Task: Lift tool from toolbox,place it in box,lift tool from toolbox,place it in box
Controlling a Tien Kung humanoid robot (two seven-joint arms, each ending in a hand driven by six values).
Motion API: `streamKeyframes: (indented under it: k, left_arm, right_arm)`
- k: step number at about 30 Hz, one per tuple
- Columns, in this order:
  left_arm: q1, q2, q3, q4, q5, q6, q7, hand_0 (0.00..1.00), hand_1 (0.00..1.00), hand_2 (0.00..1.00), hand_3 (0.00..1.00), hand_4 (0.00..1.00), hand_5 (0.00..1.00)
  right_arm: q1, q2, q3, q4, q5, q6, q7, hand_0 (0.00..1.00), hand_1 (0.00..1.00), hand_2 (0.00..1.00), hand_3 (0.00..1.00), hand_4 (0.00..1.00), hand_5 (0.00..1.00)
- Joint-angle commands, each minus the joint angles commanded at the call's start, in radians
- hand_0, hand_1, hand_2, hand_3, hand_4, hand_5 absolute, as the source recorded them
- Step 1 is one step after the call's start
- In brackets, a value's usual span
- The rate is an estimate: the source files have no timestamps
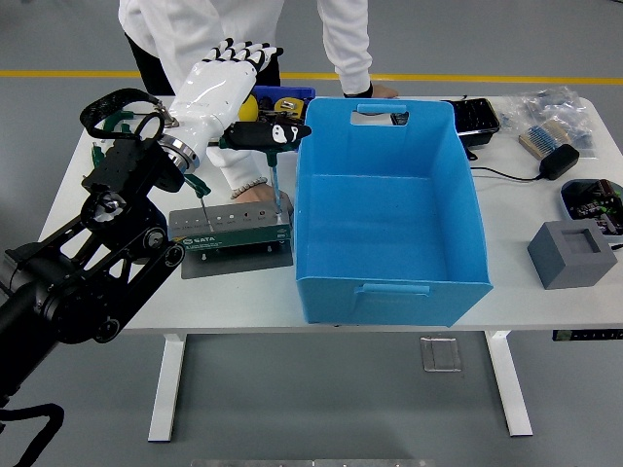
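Fingers point(243, 51) spread, gripping nothing, above and just left of the T-handle wrench point(265, 138). Left hand point(229, 80) the only one in view, so nearest. Green handle lying left-right, thin shaft dropping straight down into the grey toolbox point(229, 232). Steadied there by a person's hand point(255, 193). Further right, blue box point(389, 209), open-topped.

Toolbox point(230, 228) on table point(545, 302), left of box point(389, 209), T-handle tool point(265, 138) standing in toolbox
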Motion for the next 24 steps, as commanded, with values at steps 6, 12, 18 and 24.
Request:
streamKeyframes:
  k: [6, 12, 18, 24]
  left_arm:
    - [-0.041, -0.029, 0.032, 0.12, 0.0, -0.036, 0.018, 0.896, 0.888, 0.877, 0.914, 0.998, 0.691]
    - [-0.063, -0.043, 0.056, 0.167, 0.0, -0.058, 0.043, 0.856, 0.831, 0.799, 0.88, 0.998, 0.693]
    - [-0.081, -0.043, 0.086, 0.192, 0.0, -0.077, 0.057, 0.561, 0.589, 0.562, 0.758, 0.998, 0.695]
    - [-0.087, -0.041, 0.097, 0.22, 0.0, -0.091, 0.069, 0.433, 0.471, 0.448, 0.664, 0.998, 0.689]
  right_arm:
    - [0.0, -0.004, 0.009, 0.0, -0.023, -0.003, -0.002, 0.732, 0.752, 0.845, 0.877, 0.998, 0.998]
    - [0.0, -0.007, 0.02, 0.0, -0.045, -0.007, -0.003, 0.731, 0.745, 0.841, 0.875, 0.998, 0.998]
    - [0.002, -0.008, 0.029, 0.0, -0.059, -0.012, 0.0, 0.727, 0.743, 0.837, 0.87, 0.998, 0.998]
    - [0.001, -0.007, 0.036, 0.0, -0.072, -0.02, 0.001, 0.722, 0.738, 0.835, 0.865, 0.998, 0.998]
